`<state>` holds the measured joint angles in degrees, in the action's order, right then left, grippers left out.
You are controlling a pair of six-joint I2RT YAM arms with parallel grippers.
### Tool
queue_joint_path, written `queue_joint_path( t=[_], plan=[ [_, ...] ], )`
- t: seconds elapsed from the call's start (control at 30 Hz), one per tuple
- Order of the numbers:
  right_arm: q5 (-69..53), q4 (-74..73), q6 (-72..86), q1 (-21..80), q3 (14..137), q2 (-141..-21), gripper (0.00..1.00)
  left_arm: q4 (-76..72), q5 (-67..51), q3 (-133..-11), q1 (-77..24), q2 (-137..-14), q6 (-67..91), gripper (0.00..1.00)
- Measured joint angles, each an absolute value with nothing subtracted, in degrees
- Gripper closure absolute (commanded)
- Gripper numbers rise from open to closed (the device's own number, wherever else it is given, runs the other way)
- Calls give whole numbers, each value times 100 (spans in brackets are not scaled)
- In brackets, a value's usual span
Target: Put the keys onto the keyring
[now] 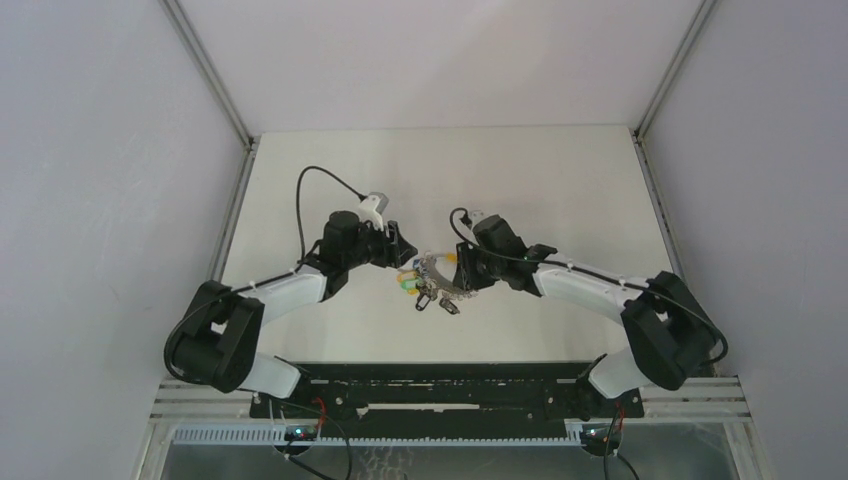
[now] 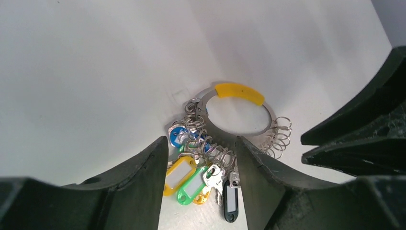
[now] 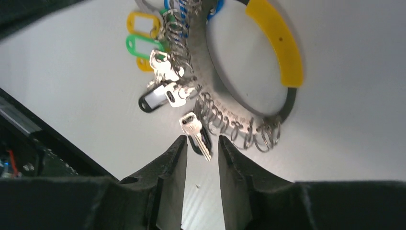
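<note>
The keyring (image 1: 437,272) lies on the white table between my two grippers. It is a silvery ring (image 2: 271,113) with a yellow band (image 2: 239,92) and a bunch of yellow, green, blue and black tags (image 2: 191,179). My left gripper (image 2: 201,141) stands over that bunch, jaws wide apart, the tags showing in the gap. In the right wrist view a small key (image 3: 194,130), silver blade with a black part behind it, points down from the ring (image 3: 225,114). Its tip lies below the fingertips of my right gripper (image 3: 202,139), whose jaws are narrowly apart and do not touch it.
My right gripper's black fingers (image 2: 354,129) loom at the right of the left wrist view, close to the ring. A row of small empty split rings (image 3: 239,127) hangs along the ring. A black rail (image 1: 440,385) runs along the near edge; grey walls (image 1: 120,200) enclose the table.
</note>
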<state>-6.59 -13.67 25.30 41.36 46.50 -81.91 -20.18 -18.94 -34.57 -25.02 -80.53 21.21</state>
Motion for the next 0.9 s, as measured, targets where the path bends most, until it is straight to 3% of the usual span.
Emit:
queue_joint_path(
  t=[0.4, 0.9],
  plan=[
    [-1441, -1076, 2790, 3859, 5286, -9417, 82, -1564, -2171, -4499, -2502, -9164, 1695, 45],
    [-1444, -1186, 2808, 3833, 5494, -9771, 81, -1441, -2220, -4547, -2502, -9520, 1634, 45]
  ],
)
